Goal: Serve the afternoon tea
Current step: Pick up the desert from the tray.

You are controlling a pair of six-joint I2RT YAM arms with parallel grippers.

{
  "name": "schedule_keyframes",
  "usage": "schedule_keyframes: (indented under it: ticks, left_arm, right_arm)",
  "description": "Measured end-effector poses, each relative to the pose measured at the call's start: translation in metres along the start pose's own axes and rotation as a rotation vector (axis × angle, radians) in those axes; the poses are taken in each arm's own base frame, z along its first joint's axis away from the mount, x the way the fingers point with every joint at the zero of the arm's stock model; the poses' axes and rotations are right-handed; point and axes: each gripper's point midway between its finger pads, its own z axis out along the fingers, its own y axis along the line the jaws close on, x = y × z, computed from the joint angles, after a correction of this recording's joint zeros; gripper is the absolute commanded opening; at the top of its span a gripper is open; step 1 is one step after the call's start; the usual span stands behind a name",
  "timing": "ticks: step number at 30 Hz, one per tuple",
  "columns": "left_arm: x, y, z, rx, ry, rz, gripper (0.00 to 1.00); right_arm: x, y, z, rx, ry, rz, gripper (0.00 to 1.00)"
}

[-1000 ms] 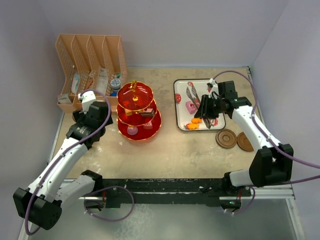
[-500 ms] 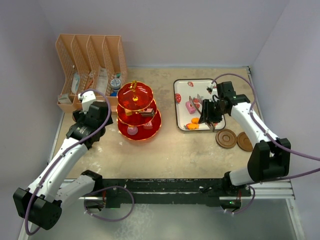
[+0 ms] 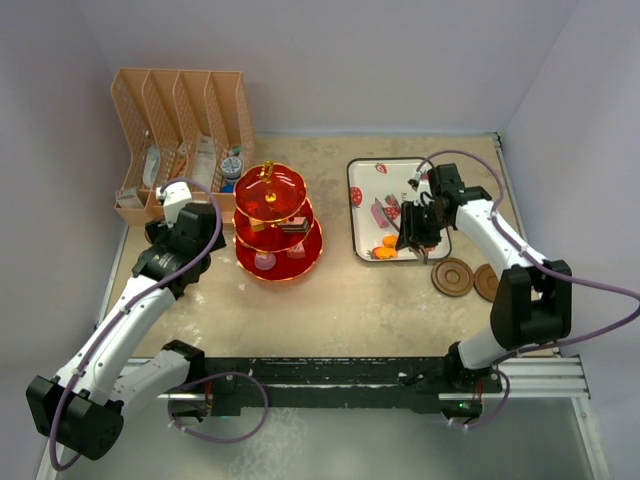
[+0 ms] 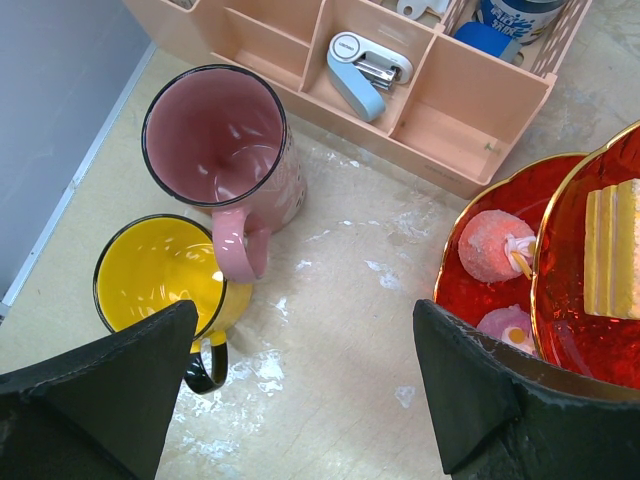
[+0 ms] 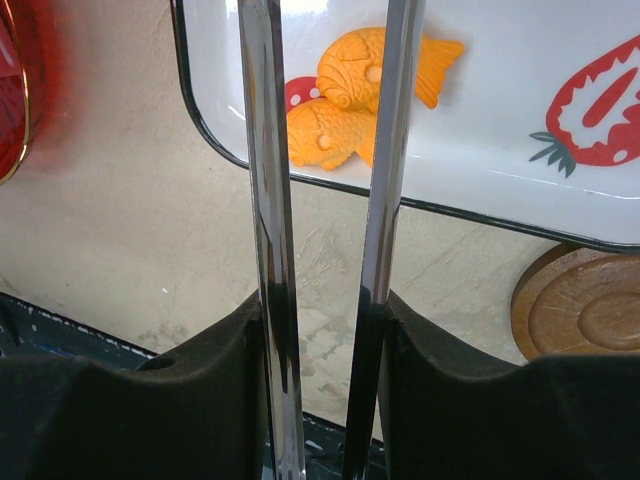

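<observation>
Where the top view looks down, the red stand [image 3: 278, 215] sits left of centre on the desk [image 3: 340, 300]. Left wrist: left fingers [image 4: 100, 400] spread above the pink mug [image 4: 215, 140] and yellow mug [image 4: 155, 275]. Right wrist: right fingers [image 5: 200, 400] pinch tongs [image 5: 265, 200] over fish cakes [image 5: 345, 95] on the tray [image 5: 490, 130].

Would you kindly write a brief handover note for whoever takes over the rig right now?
Left gripper: open and empty, by the pink mug and yellow mug.
Right gripper: shut on the tongs, over two fish cakes at the tray's near edge.
Stand: between the arms, some sweets already on its tiers.
To do, probably: carry the fish cakes to the stand; set out the mugs.
</observation>
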Motion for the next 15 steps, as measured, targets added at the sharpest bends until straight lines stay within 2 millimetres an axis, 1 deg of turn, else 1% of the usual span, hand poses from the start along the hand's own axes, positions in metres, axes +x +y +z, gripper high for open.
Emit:
schedule_keyframes:
  ticks: [4,9,15]
  left_arm:
    - [0.0,0.0001,0.0,0.0,0.0,0.0,0.86]
    - [0.0,0.0001,0.0,0.0,0.0,0.0,0.86]
    - [0.0001,0.0,0.0,0.0,0.0,0.0,0.86]
  right_arm:
    - [0.0011,-0.0006,0.0048,0.002,0.013,-0.002,0.42]
    - [0.0017,0.0014,0.0072,-0.001,0.016,-0.01,0.36]
    - [0.0024,0.0027,0.0092,-0.003,0.015,-0.015,0.39]
